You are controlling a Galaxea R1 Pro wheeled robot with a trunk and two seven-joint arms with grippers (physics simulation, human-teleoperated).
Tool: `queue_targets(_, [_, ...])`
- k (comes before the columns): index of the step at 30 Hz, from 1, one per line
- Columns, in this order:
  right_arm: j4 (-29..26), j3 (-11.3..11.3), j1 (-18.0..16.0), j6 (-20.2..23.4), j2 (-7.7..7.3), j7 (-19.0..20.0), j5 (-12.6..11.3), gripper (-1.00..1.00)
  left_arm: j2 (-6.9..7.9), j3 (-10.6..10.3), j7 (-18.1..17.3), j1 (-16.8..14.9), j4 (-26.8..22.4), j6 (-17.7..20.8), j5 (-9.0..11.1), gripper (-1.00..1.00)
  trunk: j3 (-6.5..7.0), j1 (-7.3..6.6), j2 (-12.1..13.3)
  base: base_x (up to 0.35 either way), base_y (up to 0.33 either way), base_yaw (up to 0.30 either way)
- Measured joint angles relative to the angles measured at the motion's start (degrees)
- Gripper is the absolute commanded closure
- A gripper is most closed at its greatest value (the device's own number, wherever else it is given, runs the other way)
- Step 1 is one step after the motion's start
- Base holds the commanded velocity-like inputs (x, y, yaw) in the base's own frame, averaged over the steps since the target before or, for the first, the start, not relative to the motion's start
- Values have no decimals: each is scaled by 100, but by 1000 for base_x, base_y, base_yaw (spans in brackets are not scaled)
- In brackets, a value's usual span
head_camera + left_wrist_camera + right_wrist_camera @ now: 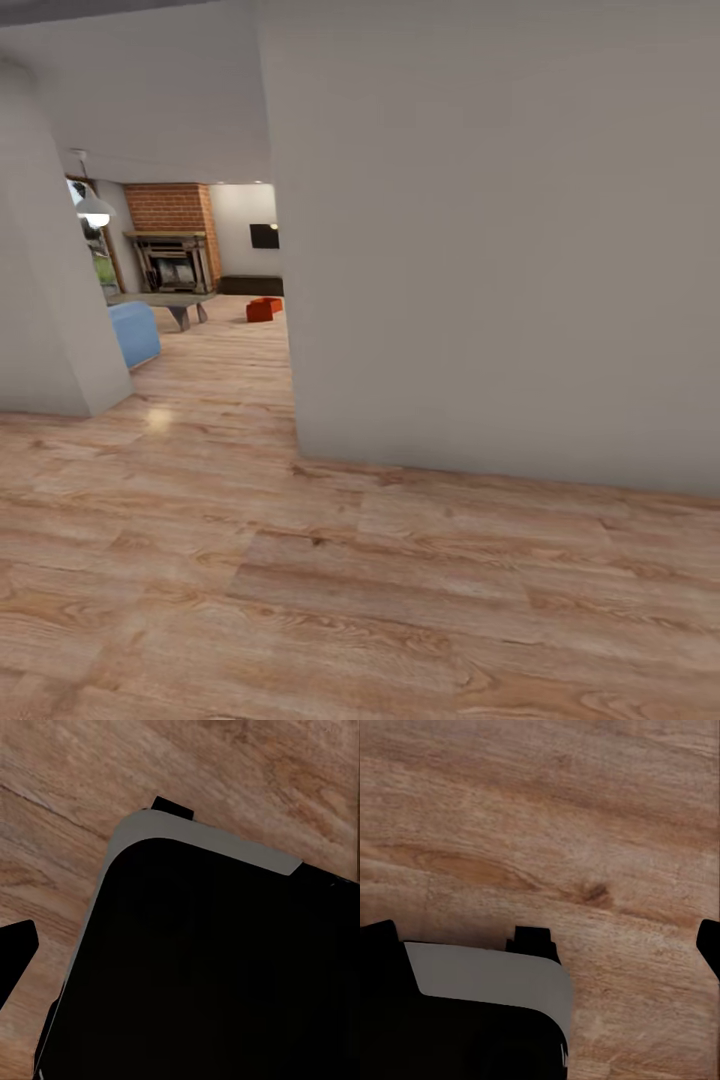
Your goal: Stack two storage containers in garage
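Far down the hallway in the head view, the two storage containers [263, 309] sit close together on the living room's pale wood-plank floor, small and orange-red, to the right of the brick fireplace [172, 232]. Both arms hang low, away from the containers. My right gripper [544, 939] is open, with one dark fingertip at each side edge of its wrist view and bare floor between them. My left gripper [180, 945] shows one dark finger [15, 954] far out at the picture's edge, so it looks open and holds nothing. The garage is out of view.
A big pale wall [500, 250] closes off the right half of the view, its corner close ahead. Another wall [45, 280] stands at the left, leaving a passage between them. A blue seat [134, 332], a low table [165, 300] and a black TV [264, 236] lie beyond. My dark base [225, 975] shows below both wrists.
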Motion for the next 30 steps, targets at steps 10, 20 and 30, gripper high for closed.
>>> queue_targets(10, [0, -5, 0, -3, 4, -16, -3, -100, 0, 9, 0, 0, 0, 0, 6, -100, 0, 0, 0, 322, 0, 277])
queue_targets(20, [0, -8, 0, 3, 4, -74, -6, -100, 1, 14, 0, 0, -5, -1, 8, -100, 0, 0, 0, 322, 0, 279])
queue_targets(30, [0, -8, 0, 3, 4, -77, -8, -100, 1, 15, 0, 0, -6, -9, -9, -100, 0, 0, 0, 322, 0, 279])
